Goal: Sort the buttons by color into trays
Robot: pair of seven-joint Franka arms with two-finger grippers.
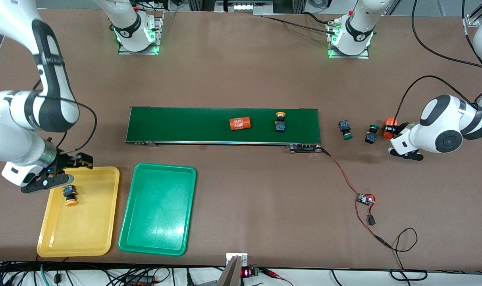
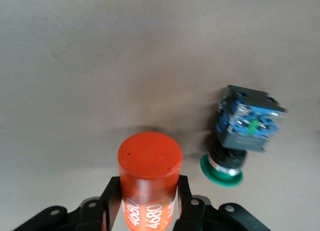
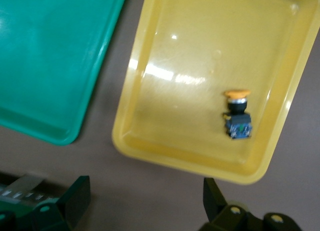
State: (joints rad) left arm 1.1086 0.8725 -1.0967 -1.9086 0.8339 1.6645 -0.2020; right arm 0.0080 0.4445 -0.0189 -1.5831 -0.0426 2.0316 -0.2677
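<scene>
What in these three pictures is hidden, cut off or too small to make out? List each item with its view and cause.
1. Front view: part of the orange cylinder held by the left gripper is hidden by the gripper's finger.
2. Left wrist view: that cylinder's lower end is cut off by the picture's edge.
3. Front view: markings on the two green-capped buttons are too small to read.
4. Right wrist view: the rear parts of the right gripper fingers are cut off.

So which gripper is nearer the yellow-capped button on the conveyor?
Left. The left gripper is off the dark-green conveyor belt's end; the right gripper is over the yellow plastic tray.
</scene>
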